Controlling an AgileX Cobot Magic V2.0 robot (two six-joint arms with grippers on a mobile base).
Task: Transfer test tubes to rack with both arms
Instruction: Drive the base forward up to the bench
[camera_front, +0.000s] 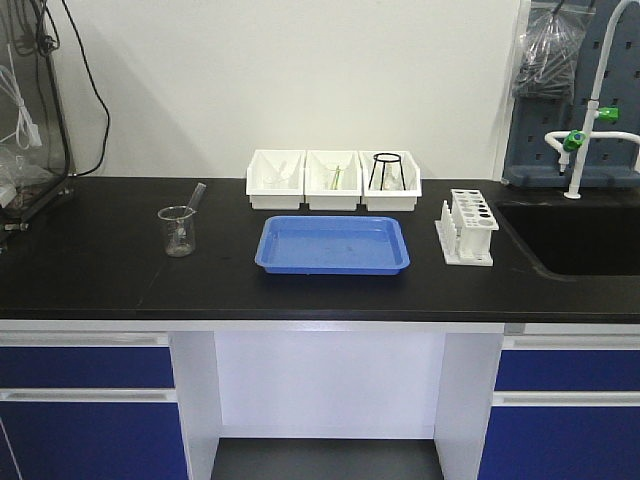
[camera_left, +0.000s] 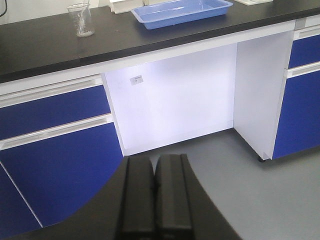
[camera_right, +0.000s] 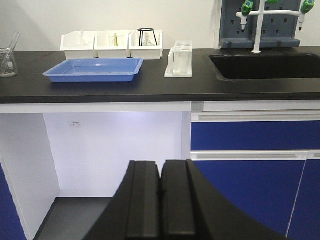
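One clear test tube (camera_front: 196, 194) leans in a glass beaker (camera_front: 178, 231) at the left of the black counter; it also shows in the right wrist view (camera_right: 13, 41). The white rack (camera_front: 468, 229) stands right of the blue tray (camera_front: 332, 245), and I see no tubes in it; the right wrist view shows it too (camera_right: 180, 60). Neither arm shows in the front view. My left gripper (camera_left: 155, 161) is shut and empty, below counter height in front of the cabinets. My right gripper (camera_right: 161, 166) is shut and empty, also low, facing the counter.
Three white bins (camera_front: 333, 181) stand behind the tray; the right one holds a black tripod ring (camera_front: 388, 170). A sink (camera_front: 570, 238) with a white faucet (camera_front: 588, 110) lies right of the rack. Blue drawers (camera_right: 250, 135) sit under the counter.
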